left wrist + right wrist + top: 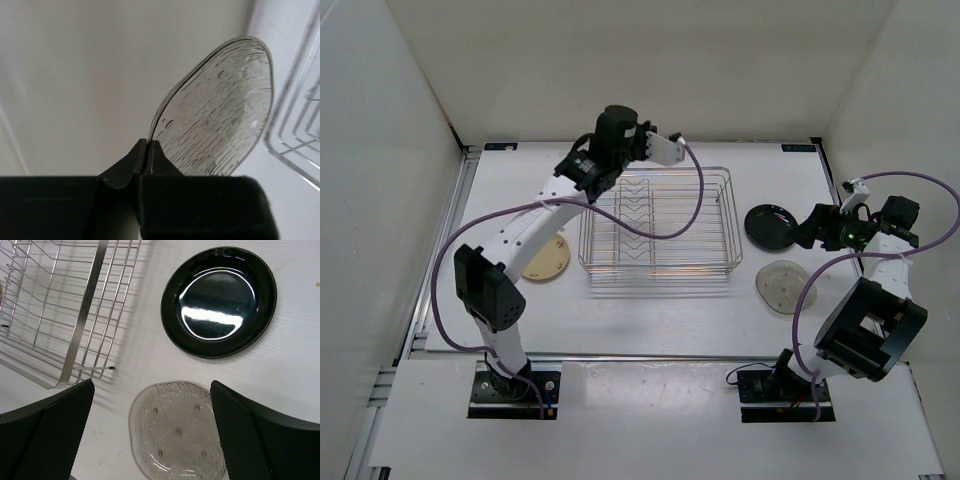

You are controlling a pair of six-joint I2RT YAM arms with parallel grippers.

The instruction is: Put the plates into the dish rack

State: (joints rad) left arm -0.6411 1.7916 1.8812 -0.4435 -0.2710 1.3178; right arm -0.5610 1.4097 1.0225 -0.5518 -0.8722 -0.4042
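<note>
So we're on the first plate as far as we can judge: the rack [660,267] has nothing in it, and the left tool [147,150] is clamped tight on the rim of one grey plate [220,110], holding it up on edge in the air. From the top view that tool sits by the rack's back-left corner, and in the left wrist view the wires only show at the right edge, so we reckon the plate isn't over the dividers [635,210] yet. How high it is above them, we can't tell.

Next move, our guess: swing it in over the middle row of dividers, keep it on edge and lined up with a slot, lower it till the bottom edge sits between two wires, then let go. The grip is only on a thin bit of rim, so a bump on a wire could twist it.

Other three lie flat on the table [660,320]: tan plate [548,260] near the rack's front-left corner, black plate [218,301] and second grey plate [175,432] to its right. The right tool [152,390] hangs near those two with jaws wide apart, holding nothing
</note>
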